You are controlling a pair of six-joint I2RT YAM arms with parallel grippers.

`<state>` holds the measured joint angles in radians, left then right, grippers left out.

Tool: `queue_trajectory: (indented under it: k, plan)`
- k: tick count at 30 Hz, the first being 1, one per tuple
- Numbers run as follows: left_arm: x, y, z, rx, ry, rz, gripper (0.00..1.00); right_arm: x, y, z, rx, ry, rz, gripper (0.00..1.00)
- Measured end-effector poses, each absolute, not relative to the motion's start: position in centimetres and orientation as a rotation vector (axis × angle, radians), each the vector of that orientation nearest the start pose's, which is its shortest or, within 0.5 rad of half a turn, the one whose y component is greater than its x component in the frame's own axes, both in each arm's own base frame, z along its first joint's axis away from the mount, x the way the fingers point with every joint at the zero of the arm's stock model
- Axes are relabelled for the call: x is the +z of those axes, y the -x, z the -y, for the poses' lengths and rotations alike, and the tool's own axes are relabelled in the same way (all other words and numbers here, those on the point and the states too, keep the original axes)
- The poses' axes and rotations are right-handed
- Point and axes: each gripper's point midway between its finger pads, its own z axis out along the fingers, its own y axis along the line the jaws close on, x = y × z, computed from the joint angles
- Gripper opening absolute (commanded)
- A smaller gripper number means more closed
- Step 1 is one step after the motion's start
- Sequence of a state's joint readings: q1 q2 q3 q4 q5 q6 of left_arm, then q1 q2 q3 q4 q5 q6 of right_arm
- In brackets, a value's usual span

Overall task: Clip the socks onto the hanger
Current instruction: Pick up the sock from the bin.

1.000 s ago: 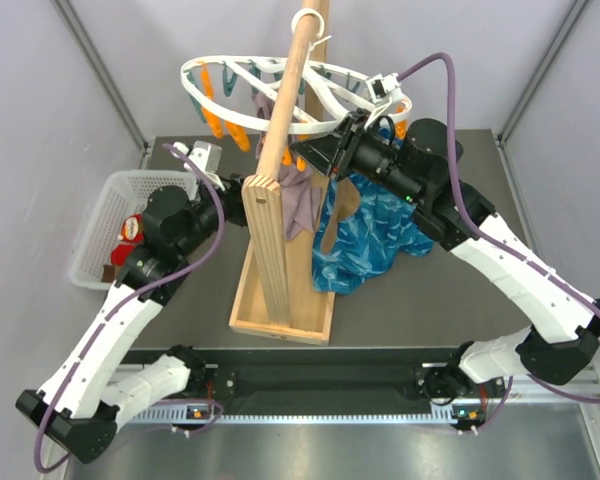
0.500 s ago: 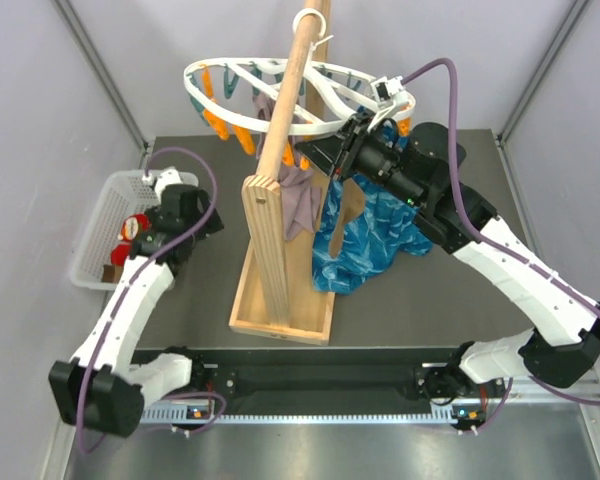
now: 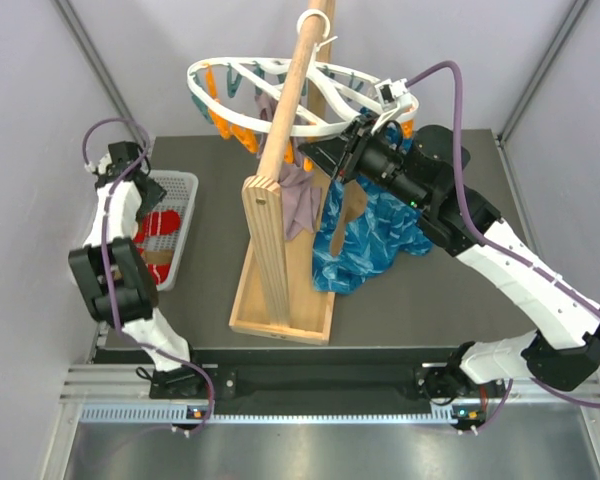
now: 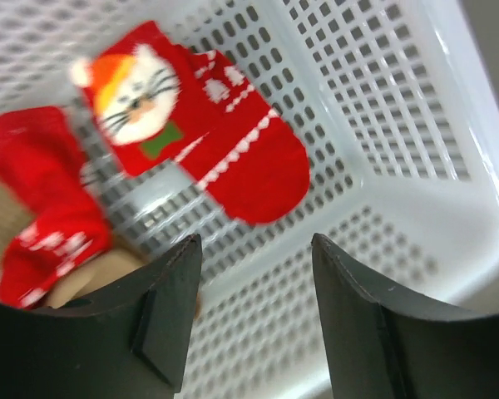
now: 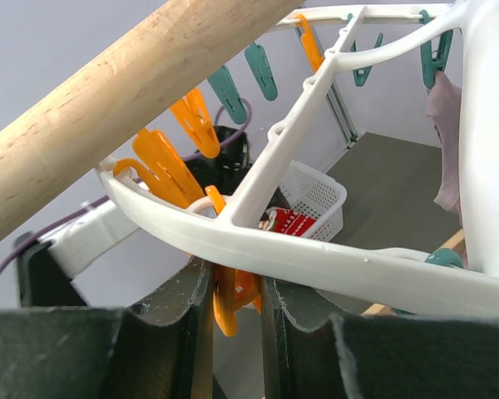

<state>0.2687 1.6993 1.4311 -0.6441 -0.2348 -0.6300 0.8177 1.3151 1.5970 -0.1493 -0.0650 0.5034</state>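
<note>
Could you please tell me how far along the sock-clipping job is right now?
Done: one mauve sock hangs from the hanger. In hand: the right claw pinches an orange peg on it; the left claw hovers open over the red socks in the basket, holding nothing. Left: those socks.

Blue cloth point(image 3: 375, 235) lies beside wooden stand point(image 3: 270, 250); white basket point(image 3: 188, 215) sits left.

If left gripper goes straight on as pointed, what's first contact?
Probably the red cat-face sock in the white basket; left gripper aims near its edge, so possibly mesh first.
</note>
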Motion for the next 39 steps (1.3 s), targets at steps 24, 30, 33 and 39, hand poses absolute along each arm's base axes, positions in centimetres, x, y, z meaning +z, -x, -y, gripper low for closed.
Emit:
queue_trajectory:
  k: [24,30,33,39]
  plan:
    - [3.2,-45.2,-15.4,0.234,1.313,-2.273,0.08,49.1,-26.4,-32.8,1.128,0.287,-1.516,0.0]
    - [4.7,-44.0,-14.3,0.169,1.273,-2.285,0.0,49.1,-26.4,-32.8,1.127,0.287,-1.517,0.0]
    - [7.5,-43.3,-13.7,0.125,1.247,-2.247,0.0,49.0,-26.4,-32.8,1.127,0.287,-1.515,0.0]
    - [16.5,-42.0,-12.3,-0.007,1.154,-2.075,0.0,49.0,-26.5,-32.9,1.129,0.286,-1.51,0.0]
